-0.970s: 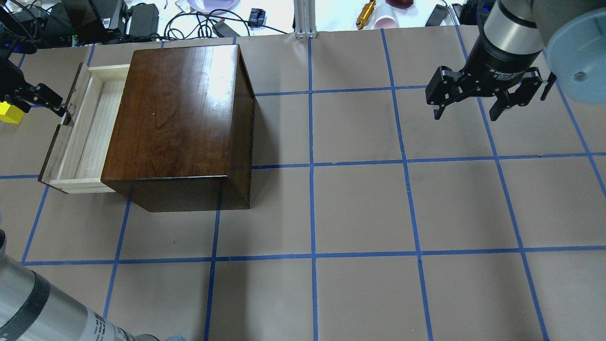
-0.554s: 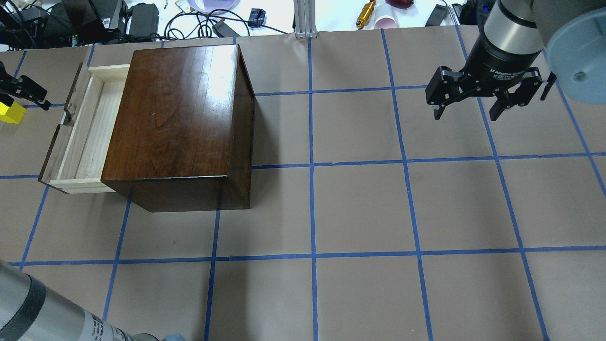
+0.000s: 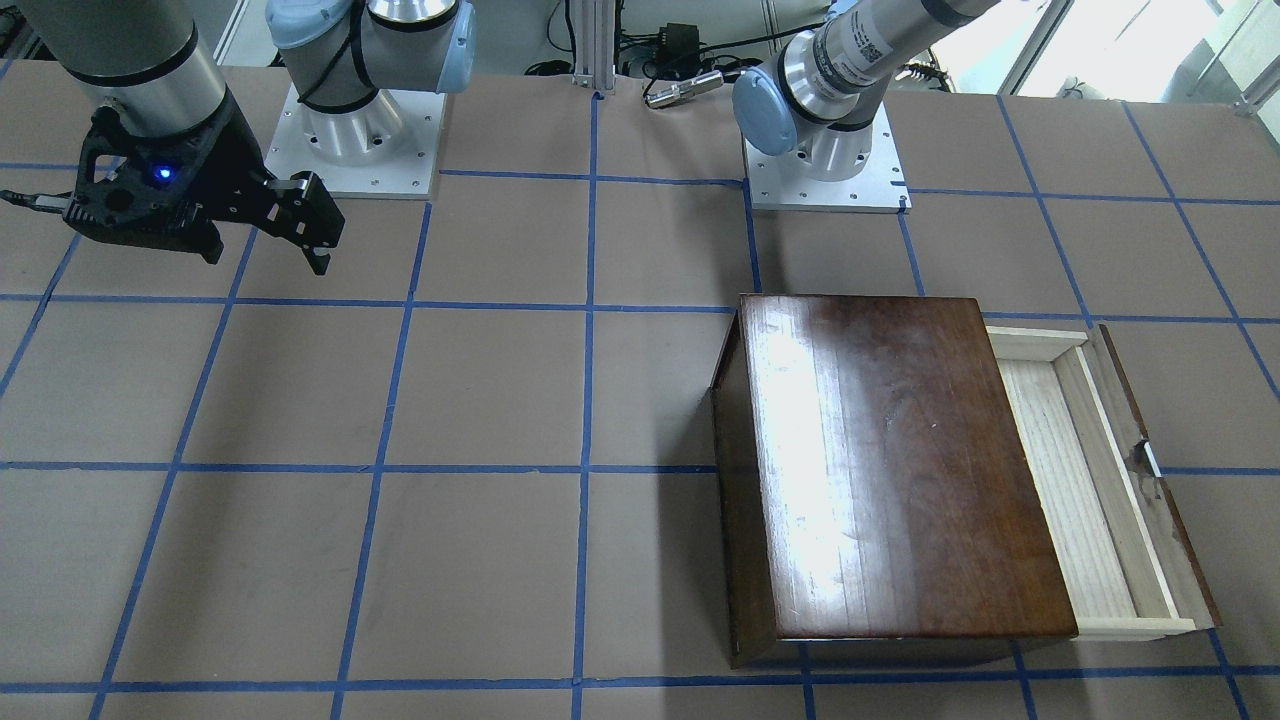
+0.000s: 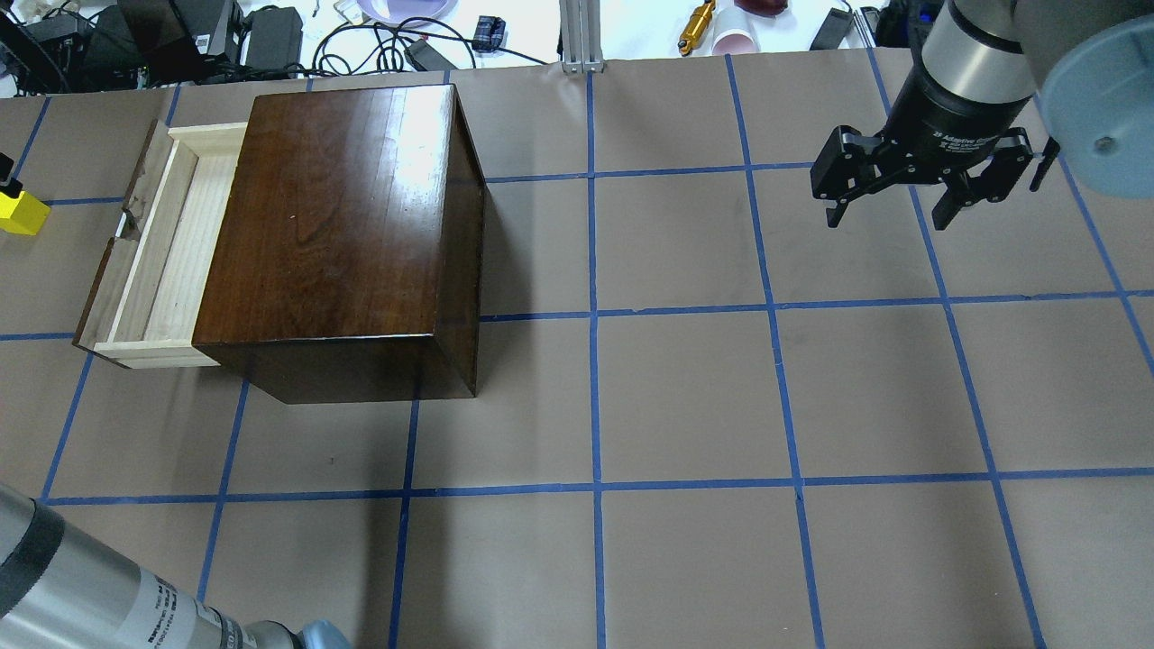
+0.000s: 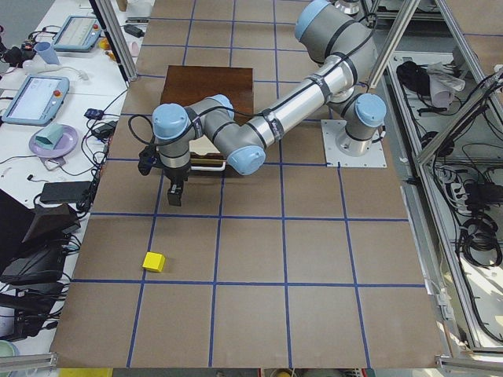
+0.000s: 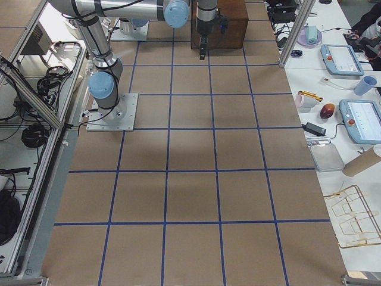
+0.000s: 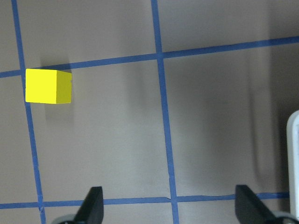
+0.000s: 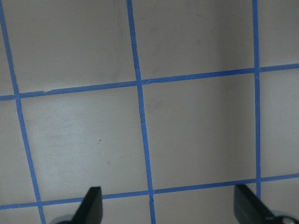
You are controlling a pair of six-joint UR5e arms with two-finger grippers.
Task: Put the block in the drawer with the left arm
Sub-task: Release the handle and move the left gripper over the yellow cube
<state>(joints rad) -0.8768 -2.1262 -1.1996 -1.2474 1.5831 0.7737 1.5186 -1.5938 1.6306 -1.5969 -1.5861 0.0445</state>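
The yellow block (image 4: 20, 214) lies on the table left of the cabinet; it also shows in the exterior left view (image 5: 154, 261) and the left wrist view (image 7: 48, 86). The drawer (image 4: 167, 243) stands pulled out of the dark-brown cabinet (image 4: 343, 225) and is empty, as the front-facing view (image 3: 1090, 500) also shows. My left gripper (image 7: 170, 207) is open and empty, above the table between drawer and block (image 5: 177, 187), apart from both. My right gripper (image 4: 892, 194) is open and empty, far right; it also shows in the front-facing view (image 3: 265, 250).
Cables, power adapters and a gold tool (image 4: 696, 25) lie beyond the table's far edge. The two arm bases (image 3: 350, 130) stand at the robot side. Blue tape lines grid the brown table top.
My left gripper has moved left from the drawer's handle, almost out of the overhead view, toward the block. The block, drawer and right arm have not moved.
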